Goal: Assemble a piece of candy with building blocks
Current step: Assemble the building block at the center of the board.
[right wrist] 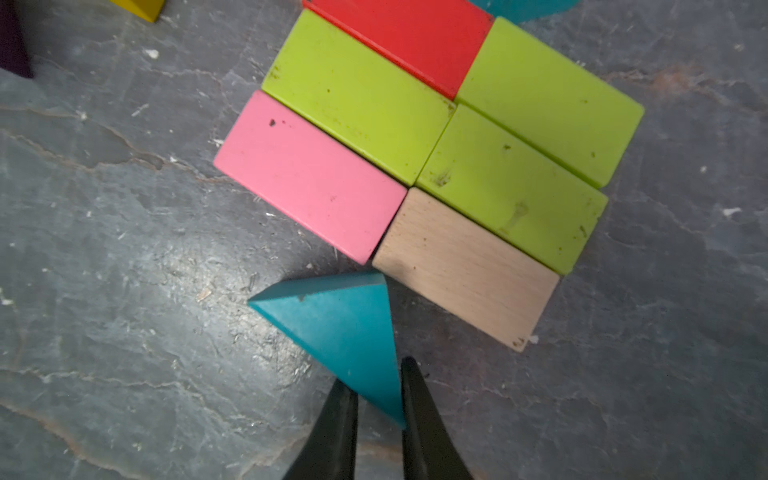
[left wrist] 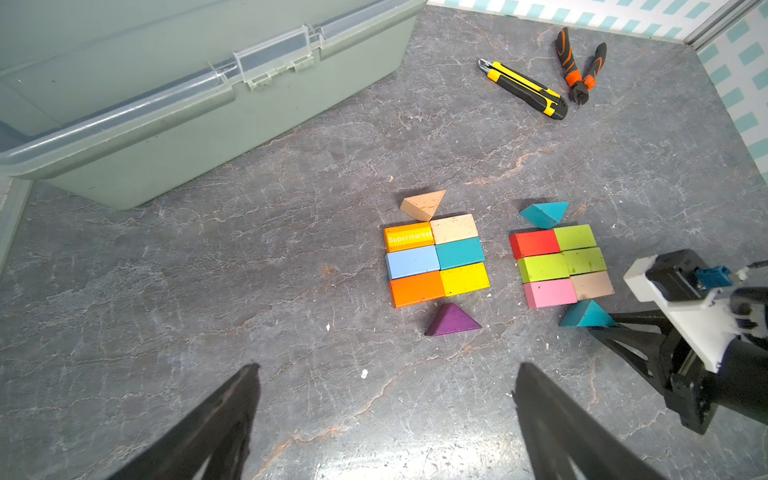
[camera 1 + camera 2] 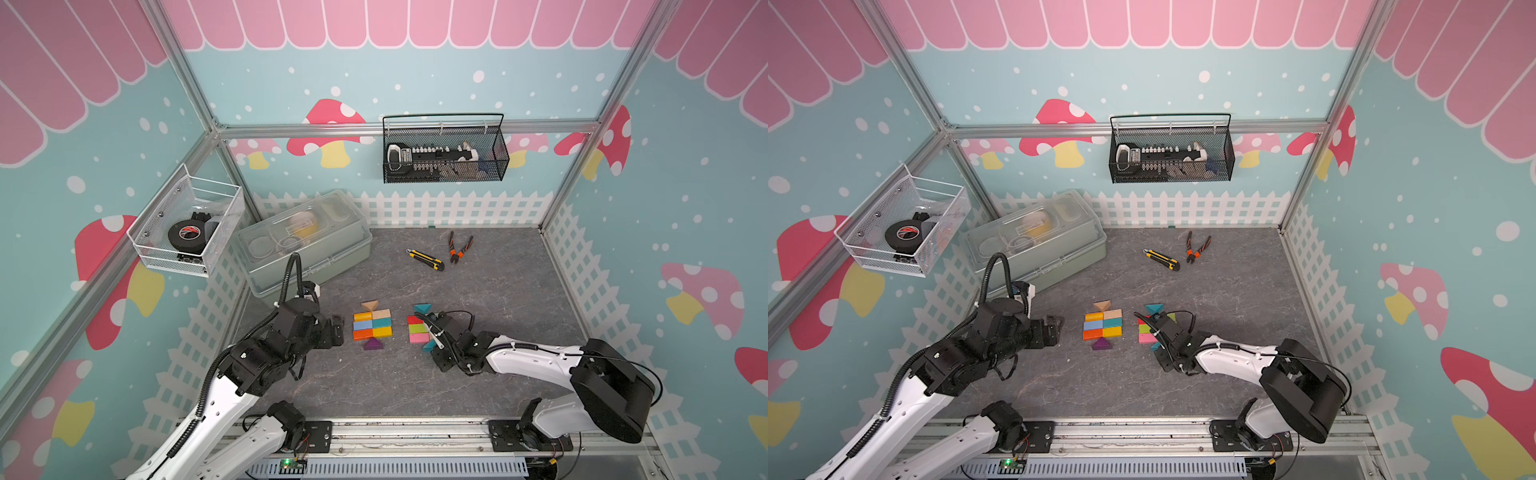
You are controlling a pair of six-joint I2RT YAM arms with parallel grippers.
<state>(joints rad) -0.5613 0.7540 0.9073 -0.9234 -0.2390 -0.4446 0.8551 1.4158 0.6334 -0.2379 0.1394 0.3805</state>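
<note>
— Where's your right gripper (image 1: 378, 399)?

— Its jaws are pinched on a corner of the near teal wooden wedge (image 1: 340, 328), which lies flat on the grey stone-look table (image 1: 104, 249), its tip just beside the pink rectangular block (image 1: 307, 174) and the plain tan rectangular block (image 1: 465, 266). Your left gripper (image 2: 386, 419) hangs wide open and empty.

— How far along?

— Nearly done, I'd judge. The left candy (image 3: 372, 325) looks finished — six rectangles capped by a tan wedge (image 3: 368, 306) and a purple wedge (image 3: 373, 344). The right candy (image 2: 561, 266) has its six and the far teal wedge (image 2: 542, 214); you only need to square and release this last one.

— Count?

— Twelve rectangles, four wedges — sixteen blocks.
</note>
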